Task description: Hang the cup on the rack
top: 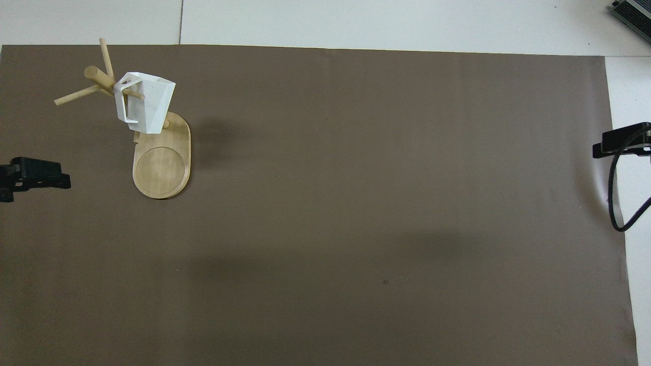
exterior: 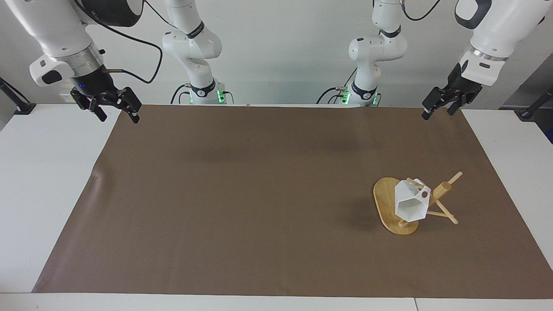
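The white faceted cup (exterior: 410, 203) hangs by its handle on a peg of the bamboo rack (exterior: 384, 199), which stands on the brown mat toward the left arm's end of the table. In the overhead view the cup (top: 145, 104) hangs beside the post above the rack's oval base (top: 160, 170). My left gripper (exterior: 437, 114) is open and empty, raised over the mat at its own end, well apart from the rack. Its tip shows at the overhead view's edge (top: 35, 175). My right gripper (exterior: 121, 118) is open and empty and waits over the mat's side edge at its own end.
A brown mat (exterior: 259, 194) covers most of the white table (exterior: 47, 181). Several bare pegs stick out of the rack's post (exterior: 441, 190). A black cable (top: 618, 203) loops above the right gripper (top: 618, 142).
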